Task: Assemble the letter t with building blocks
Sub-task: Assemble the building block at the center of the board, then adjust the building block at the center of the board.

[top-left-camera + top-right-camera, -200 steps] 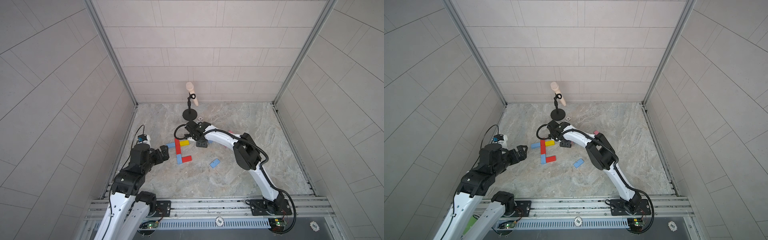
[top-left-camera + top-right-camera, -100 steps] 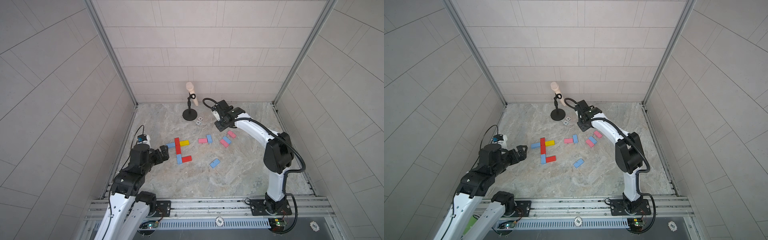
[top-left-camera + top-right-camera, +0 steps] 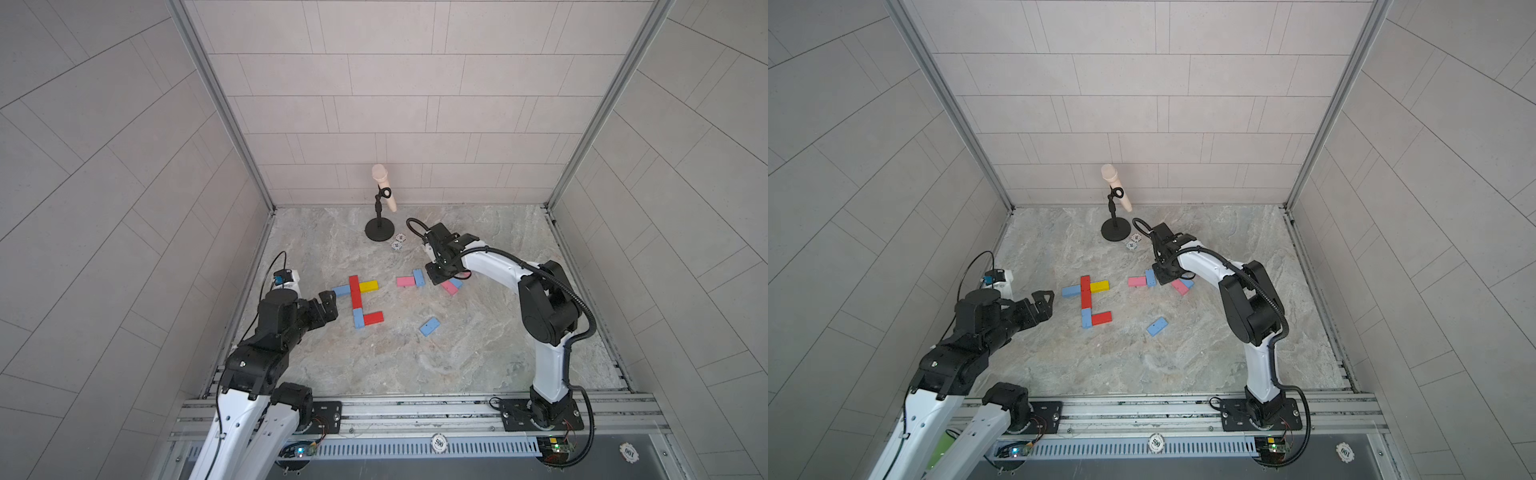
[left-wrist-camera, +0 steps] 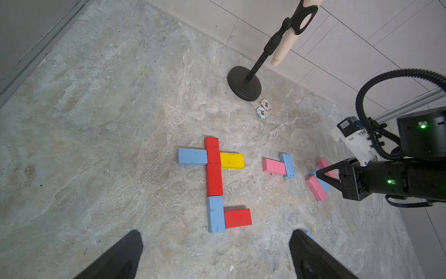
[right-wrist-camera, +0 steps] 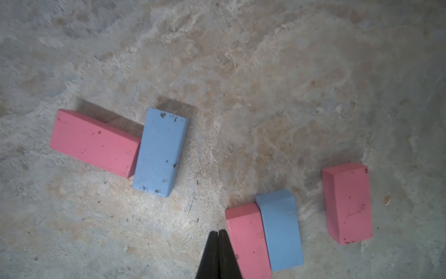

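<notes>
- On the marbled surface [image 3: 374, 374], left of centre in both top views, the letter: a red upright [image 3: 354, 291] with a light blue arm [image 3: 341, 291] on one side and a yellow arm [image 3: 369, 286] on the other, all touching.
- Under it, a lower light blue block [image 3: 358, 319] extends the stem, and a red foot [image 3: 373, 318] butts against its side. Whether the red upright is one block or two is hard to call; a faint line crosses it in the left wrist view.
- Right of the letter, a pink block [image 5: 94, 142] lies end-on against a light blue neighbour [image 5: 160, 151].
- The right gripper [image 5: 218, 235] is pinched closed with nothing between the jaws. Its tip is just beside a second pink block [image 5: 248, 241]; I can't call contact.
- That block lies flush against a blue block [image 5: 281, 232], and only the pink one runs off the frame edge. A third pink block [image 5: 347, 203] lies near, apart.
- In both top views the right wrist covers most of that cluster, so only slivers of pink and blue peek out.
- The left gripper [image 3: 1043, 304] is spread wide and empty, at the left side of the surface, just short of the light blue arm. Its own camera catches only two dark finger ends, cut off.
- A lone light blue block [image 3: 429, 326] lies tilted mid-frame, well apart, and is nearly hidden behind a finger in the left wrist view.
- At the back are a microphone stand [image 3: 379, 230] and poker chips [image 3: 398, 243] just beside its base.
</notes>
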Robot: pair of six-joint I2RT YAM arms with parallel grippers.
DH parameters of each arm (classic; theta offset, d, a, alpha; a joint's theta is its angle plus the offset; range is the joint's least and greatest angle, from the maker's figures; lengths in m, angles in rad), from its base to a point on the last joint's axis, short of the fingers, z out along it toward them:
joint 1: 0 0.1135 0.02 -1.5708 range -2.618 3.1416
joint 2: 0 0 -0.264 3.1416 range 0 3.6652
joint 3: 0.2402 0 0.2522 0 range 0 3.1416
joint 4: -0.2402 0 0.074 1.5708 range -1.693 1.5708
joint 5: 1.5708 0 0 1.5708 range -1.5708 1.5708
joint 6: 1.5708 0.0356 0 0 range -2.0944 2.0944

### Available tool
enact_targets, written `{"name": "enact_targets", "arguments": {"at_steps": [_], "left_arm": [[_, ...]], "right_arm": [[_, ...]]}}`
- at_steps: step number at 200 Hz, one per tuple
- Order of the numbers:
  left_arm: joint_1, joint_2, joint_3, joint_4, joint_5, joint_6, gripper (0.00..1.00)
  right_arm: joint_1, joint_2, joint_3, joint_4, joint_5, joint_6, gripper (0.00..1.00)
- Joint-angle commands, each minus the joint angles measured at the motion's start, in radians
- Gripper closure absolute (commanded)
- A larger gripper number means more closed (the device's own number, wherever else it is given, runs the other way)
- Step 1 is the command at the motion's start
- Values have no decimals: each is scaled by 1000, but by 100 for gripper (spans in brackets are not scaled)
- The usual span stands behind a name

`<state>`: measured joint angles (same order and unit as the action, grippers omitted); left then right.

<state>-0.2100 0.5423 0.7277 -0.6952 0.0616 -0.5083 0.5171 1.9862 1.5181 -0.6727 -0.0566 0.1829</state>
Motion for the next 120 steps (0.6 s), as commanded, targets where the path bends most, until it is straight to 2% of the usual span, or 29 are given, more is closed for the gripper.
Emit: {"name": "enact_targets", "arguments": {"at_steps": [1, 120], "left_arm": [[-2, -13, -12, -9, -13, -9, 0], [-2, -26, -16, -23, -28, -9, 0]], "right_arm": [[8, 26, -4, 21, -19, 36, 100], [46, 94, 19, 44, -29, 59, 100]]}}
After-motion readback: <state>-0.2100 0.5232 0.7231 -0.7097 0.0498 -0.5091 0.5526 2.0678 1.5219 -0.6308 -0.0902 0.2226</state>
